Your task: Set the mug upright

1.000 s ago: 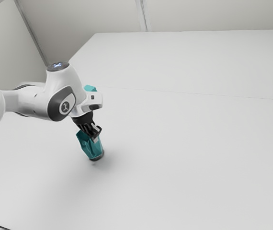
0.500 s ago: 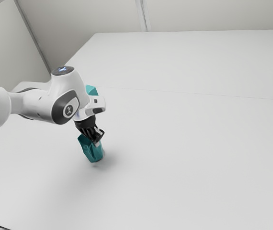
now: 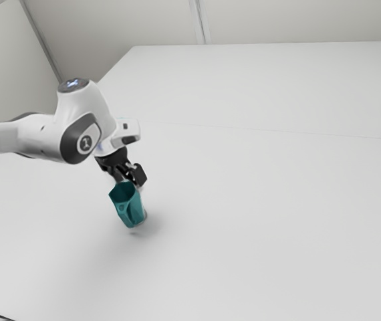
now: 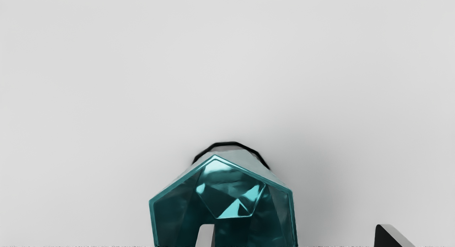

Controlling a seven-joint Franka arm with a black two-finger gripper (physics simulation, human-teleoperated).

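Note:
The teal, faceted mug (image 3: 129, 206) has its mouth up toward the hand and its base on or close to the table, leaning somewhat; whether the base sits flat I cannot tell. In the exterior view, my gripper (image 3: 130, 178) is just above its rim. The wrist view looks into the mug (image 4: 227, 231), with part of its dark base edge beyond the rim. There my gripper (image 4: 295, 236) is open, its fingertips wide apart: one overlaps the mug's mouth, the other stands outside the rim. Nothing is held between them.
The white table (image 3: 264, 221) extends toward the exterior view's right and back. A thin seam crosses it behind the arm. A sliver of teal shows at the upper edge of the hand, mostly hidden by it.
My hand dipped slightly, then rose and drew back toward the exterior view's left, uncovering the mug's rim. The mug shifted slightly downward in that view.

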